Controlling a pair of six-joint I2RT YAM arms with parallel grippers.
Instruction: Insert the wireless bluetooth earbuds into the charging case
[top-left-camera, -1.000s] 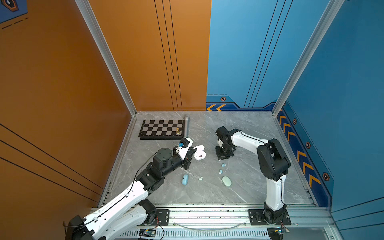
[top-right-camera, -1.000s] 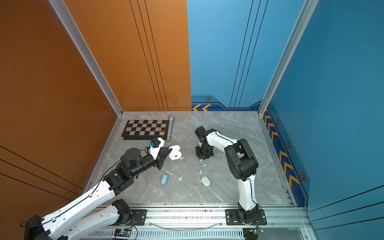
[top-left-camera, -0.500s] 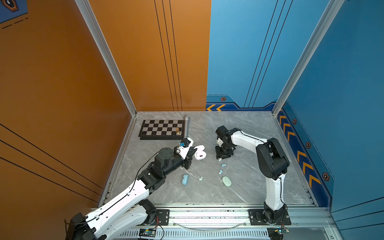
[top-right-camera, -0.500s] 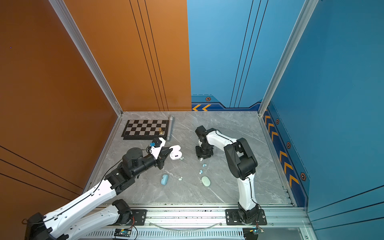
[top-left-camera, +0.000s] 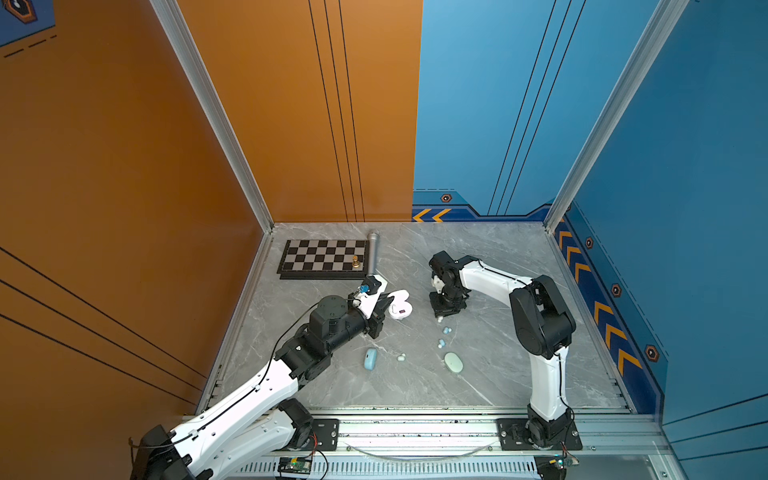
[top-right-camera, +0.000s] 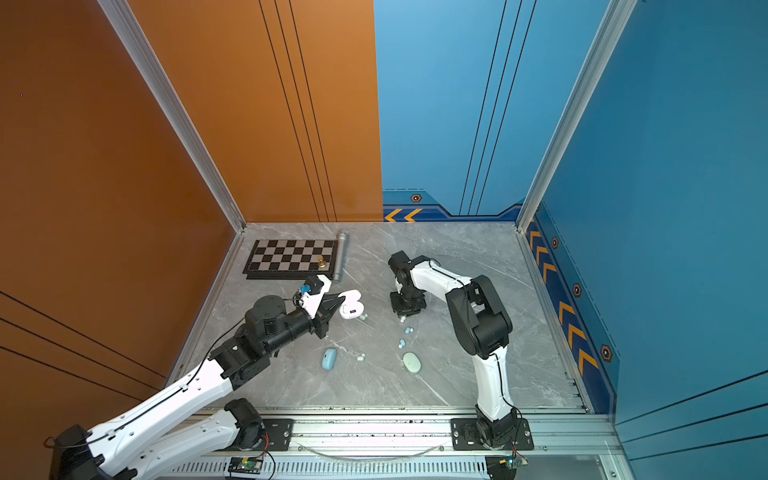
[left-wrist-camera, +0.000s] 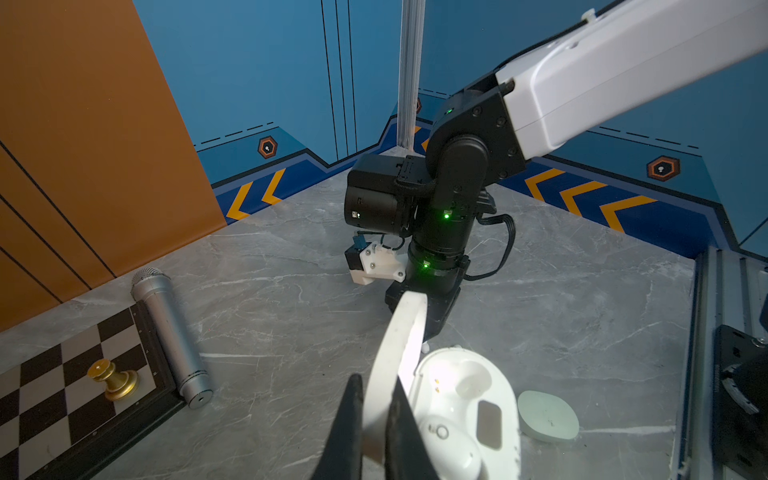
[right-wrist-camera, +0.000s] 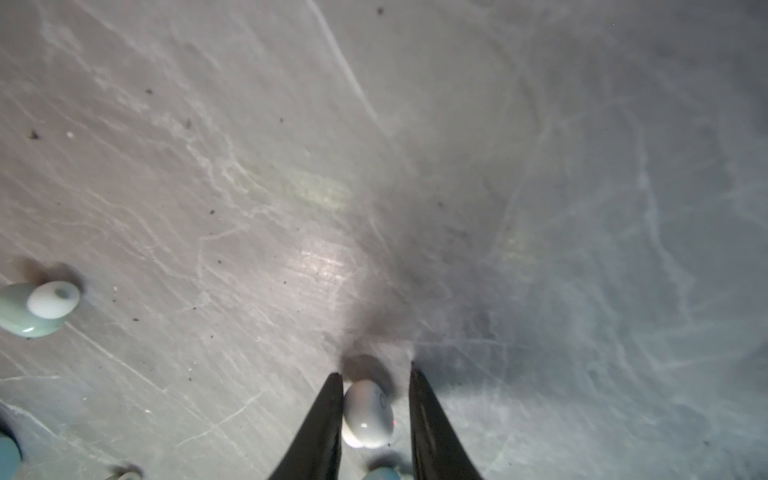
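The white charging case (top-left-camera: 402, 310) (top-right-camera: 353, 310) (left-wrist-camera: 465, 399) hangs open well above the grey floor. My left gripper (top-left-camera: 387, 302) (left-wrist-camera: 376, 380) is shut on its raised lid (left-wrist-camera: 405, 332). One white earbud (left-wrist-camera: 444, 441) sits in a slot of the case, and the other slot is bare. My right gripper (top-left-camera: 441, 316) (right-wrist-camera: 376, 372) points straight down, open, straddling a second white earbud (right-wrist-camera: 368, 415) (top-right-camera: 402, 318) on the floor. One finger touches that bud and the other stands just off it. Pale blue earbuds (top-left-camera: 446, 331) (top-left-camera: 441, 343) and mint ones (top-left-camera: 401, 357) (right-wrist-camera: 37, 307) lie loose nearby.
A closed blue case (top-left-camera: 370, 359) and a closed mint case (top-left-camera: 453, 362) lie toward the front. At the back left are a chessboard (top-left-camera: 316, 259) with a gold pawn (top-left-camera: 355, 262) and a silver microphone (top-left-camera: 372, 253). A mint earbud (left-wrist-camera: 548, 415) rests on the floor, lower than the white case.
Hardly anything has moved. My right gripper stays low over the white earbud, and my left keeps its hold on the lid.
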